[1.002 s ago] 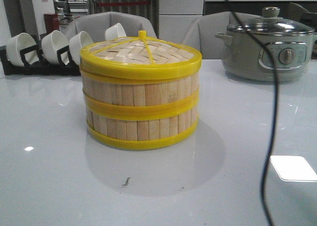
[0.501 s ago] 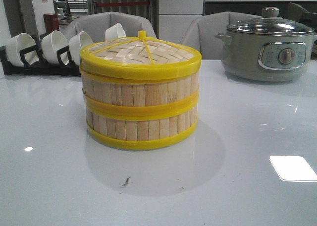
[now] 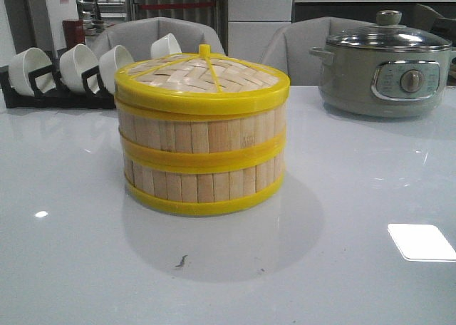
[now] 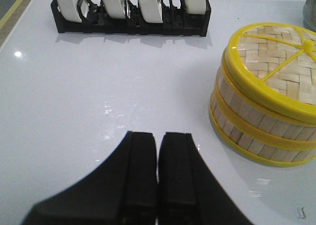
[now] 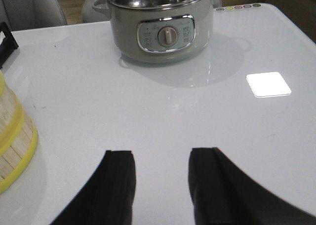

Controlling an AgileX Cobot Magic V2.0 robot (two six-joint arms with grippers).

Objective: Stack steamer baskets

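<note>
The steamer baskets [image 3: 202,157] stand on the white table [image 3: 85,254] as one column, one ring squarely on the other with their yellow rims meeting flush, and the woven lid [image 3: 201,75] sits on top; the stacking looks finished, so what remains is likely only to leave the column undisturbed. Neither arm touches it. Beside the stack, on the side towards the rack of white bowls [image 4: 131,10], the left pincer [image 4: 158,173] hovers over bare table with its fingers pressed together and nothing between them. On the stack's other side, towards the grey electric pot [image 5: 160,22], the right pincer [image 5: 160,185] hangs with its fingers spread apart and empty. To do this well, any retreat should carry each arm up and away from the stack rather than across it, since a brush against the upper ring or the lid could shift the flush rims out of line.
</note>
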